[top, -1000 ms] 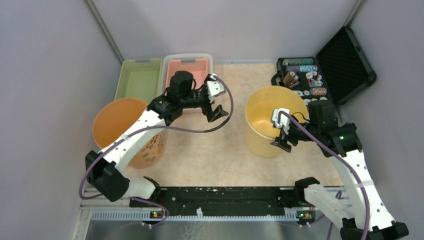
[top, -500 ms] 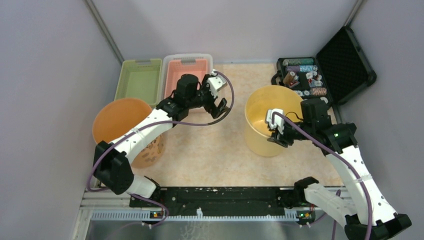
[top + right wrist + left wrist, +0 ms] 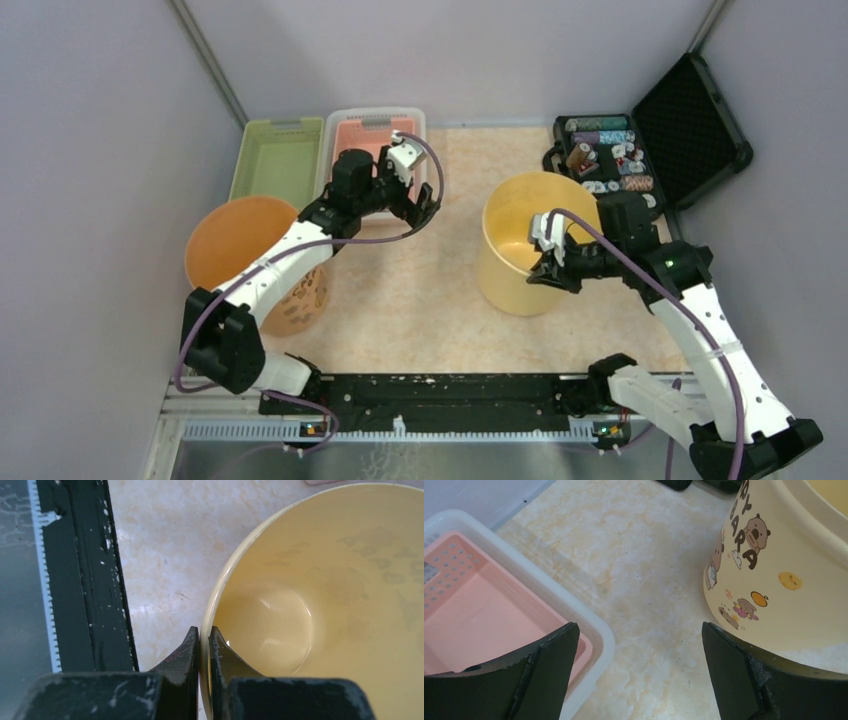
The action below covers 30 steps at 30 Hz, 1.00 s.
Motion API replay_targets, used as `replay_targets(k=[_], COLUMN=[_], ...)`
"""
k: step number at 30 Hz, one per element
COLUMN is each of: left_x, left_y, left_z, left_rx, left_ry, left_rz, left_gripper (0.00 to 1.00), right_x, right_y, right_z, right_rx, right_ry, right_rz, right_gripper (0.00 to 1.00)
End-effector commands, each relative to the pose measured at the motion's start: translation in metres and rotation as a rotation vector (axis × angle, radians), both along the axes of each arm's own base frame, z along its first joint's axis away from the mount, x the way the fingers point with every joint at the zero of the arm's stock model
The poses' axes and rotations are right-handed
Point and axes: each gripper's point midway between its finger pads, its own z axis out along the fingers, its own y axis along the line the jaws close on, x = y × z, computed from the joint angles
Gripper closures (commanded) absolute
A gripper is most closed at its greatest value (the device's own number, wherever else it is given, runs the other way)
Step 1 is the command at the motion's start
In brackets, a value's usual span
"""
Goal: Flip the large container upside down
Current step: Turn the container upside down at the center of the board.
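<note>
The large yellow bucket (image 3: 510, 262) stands mouth up on the marble-patterned table (image 3: 420, 300), well to the right of the pink basket (image 3: 372, 135). The right gripper (image 3: 204, 632) is clamped on its rim - one finger inside, one outside - on the side nearest the robot's base. The left gripper (image 3: 639, 628) hangs with its jaws spread wide over the pink basket's right edge - touching nothing.

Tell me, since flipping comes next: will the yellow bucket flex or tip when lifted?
Probably light: the yellow bucket looks empty and thin-walled. Its rim may flex under the right pincer. Held on one side, it likely tilts.
</note>
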Motion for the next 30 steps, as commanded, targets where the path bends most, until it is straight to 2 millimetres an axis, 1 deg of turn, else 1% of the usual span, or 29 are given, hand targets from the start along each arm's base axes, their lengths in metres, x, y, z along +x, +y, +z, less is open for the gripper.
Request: replay_targets(k=[1, 7, 10, 15, 18, 21, 24, 30], left_x=[-0.001, -0.001, -0.001, 0.003, 0.004, 0.004, 0.004, 0.003], left_y=[0.007, 0.021, 0.026, 0.037, 0.042, 0.044, 0.047, 0.05], left_z=[0.048, 0.057, 0.06, 0.063, 0.064, 0.065, 0.066, 0.061], left_rx=[-0.094, -0.11, -0.12, -0.135, -0.143, -0.148, -0.135, -0.092], left_ry=[-0.113, -0.135, -0.141, -0.144, -0.142, -0.144, -0.157, -0.18], left_rz=[0.016, 0.045, 0.059, 0.095, 0.109, 0.111, 0.112, 0.104], left_gripper=[0.01, 0.01, 0.01, 0.01, 0.01, 0.01, 0.01, 0.01], right_x=[-0.002, 0.007, 0.014, 0.025, 0.035, 0.049, 0.063, 0.077], right_y=[0.024, 0.042, 0.05, 0.059, 0.061, 0.057, 0.052, 0.045], right_z=[0.057, 0.089, 0.096, 0.096, 0.099, 0.101, 0.098, 0.088], right_rx=[0.167, 0.299, 0.345, 0.414, 0.487, 0.575, 0.617, 0.664], right_ry=[-0.095, -0.066, 0.004, 0.116, 0.192, 0.286, 0.34, 0.403], right_rz=[0.085, 0.065, 0.045, 0.033, 0.01, -0.05, -0.104, -0.163], right_gripper=[1.0, 1.0, 1.0, 1.0, 1.0, 1.0, 1.0, 1.0])
